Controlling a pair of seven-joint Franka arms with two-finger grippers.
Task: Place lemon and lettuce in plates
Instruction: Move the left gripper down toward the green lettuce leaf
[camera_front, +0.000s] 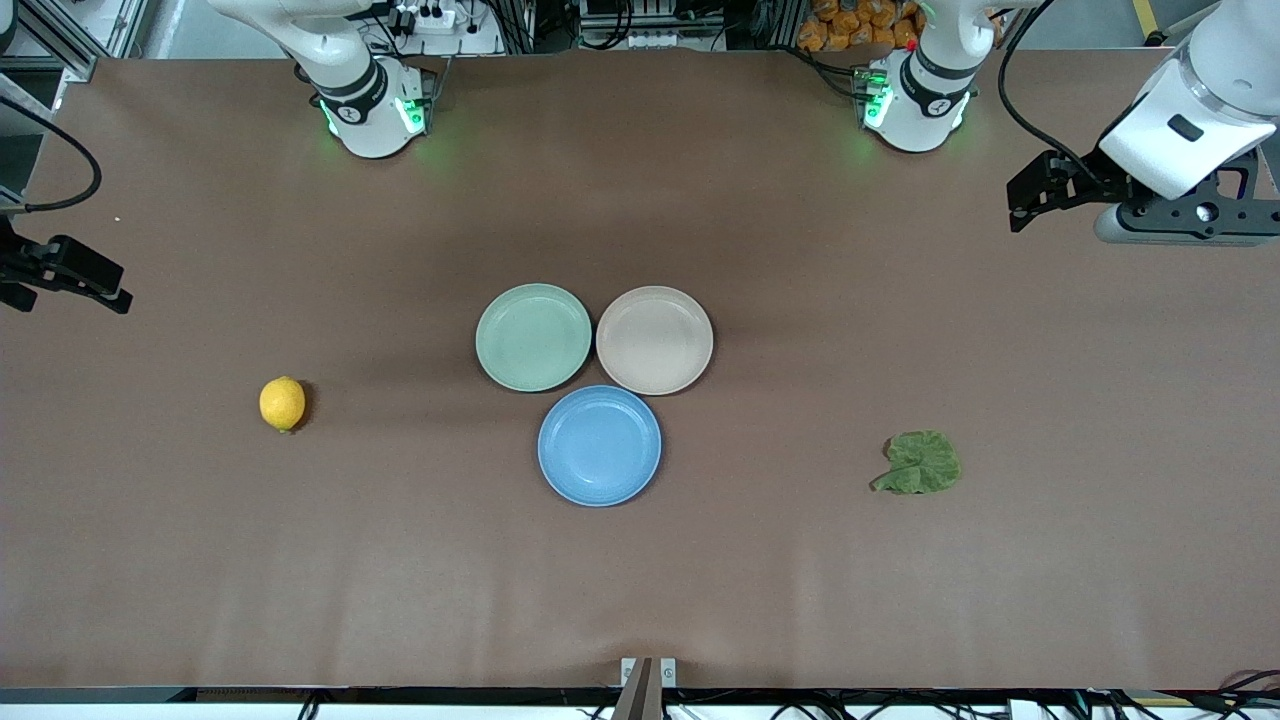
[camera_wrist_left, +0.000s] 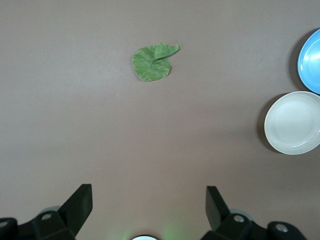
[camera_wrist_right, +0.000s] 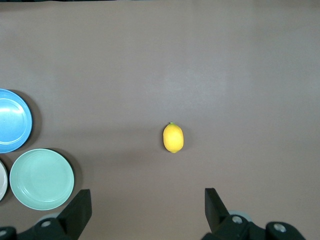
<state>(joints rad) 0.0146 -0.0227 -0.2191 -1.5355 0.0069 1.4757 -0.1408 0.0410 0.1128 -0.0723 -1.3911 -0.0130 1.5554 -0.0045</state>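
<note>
The lemon (camera_front: 282, 404) lies on the brown table toward the right arm's end; it also shows in the right wrist view (camera_wrist_right: 173, 137). The lettuce (camera_front: 920, 463) lies flat toward the left arm's end and shows in the left wrist view (camera_wrist_left: 152, 62). The light blue plate (camera_front: 599, 445) and the beige-pink plate (camera_front: 654, 339) sit empty mid-table, touching. My left gripper (camera_front: 1018, 205) (camera_wrist_left: 149, 200) is open and empty, high above the table at the left arm's end. My right gripper (camera_front: 72, 292) (camera_wrist_right: 147, 202) is open and empty, high at the right arm's end.
A mint-green plate (camera_front: 533, 337) sits empty beside the beige-pink plate, toward the right arm's end, and shows in the right wrist view (camera_wrist_right: 42, 179). Bare brown table lies between the plates and each item.
</note>
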